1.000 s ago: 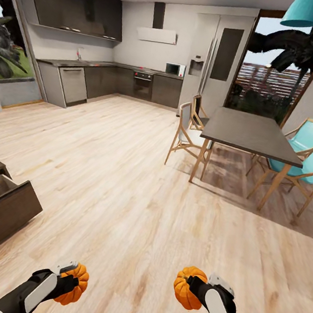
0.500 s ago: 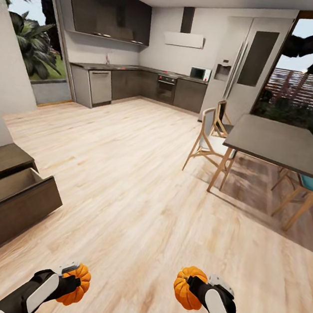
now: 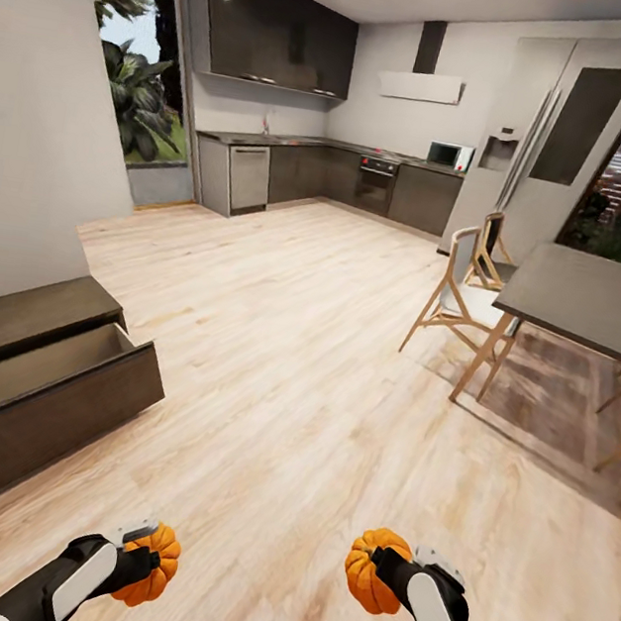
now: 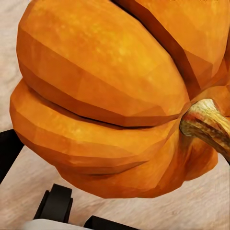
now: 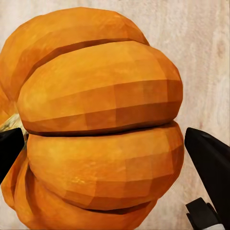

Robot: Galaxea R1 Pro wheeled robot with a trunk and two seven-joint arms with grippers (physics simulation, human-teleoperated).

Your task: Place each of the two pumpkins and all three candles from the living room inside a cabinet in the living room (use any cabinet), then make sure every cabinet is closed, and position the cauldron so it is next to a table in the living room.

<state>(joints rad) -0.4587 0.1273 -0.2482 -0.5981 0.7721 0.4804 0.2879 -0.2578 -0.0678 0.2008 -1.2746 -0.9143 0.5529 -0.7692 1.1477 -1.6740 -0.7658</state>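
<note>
- The left gripper (image 3: pixel 143 560), at the lower left of the head view, is clamping one pumpkin (image 3: pixel 153 566) above the wooden floor (image 3: pixel 272 365).
- In the left wrist view that pumpkin (image 4: pixel 110 96) is showing its brownish stem (image 4: pixel 206 122) at the right edge of the frame.
- The right gripper (image 3: pixel 380 568), at the lower centre-right, is gripping the second pumpkin (image 3: pixel 368 567); in the right wrist view its dark fingers (image 5: pixel 211 158) are pressing against both flanks of the pumpkin (image 5: pixel 96 129).
- The dark-brown cabinet (image 3: pixel 8 323) is sitting at the middle left, its drawer (image 3: pixel 44 409) standing pulled out.
- A grey table (image 3: pixel 593 300) with a wooden chair (image 3: pixel 463 300) is standing at the right, and the kitchen units (image 3: pixel 322 177) are lining the far wall.
</note>
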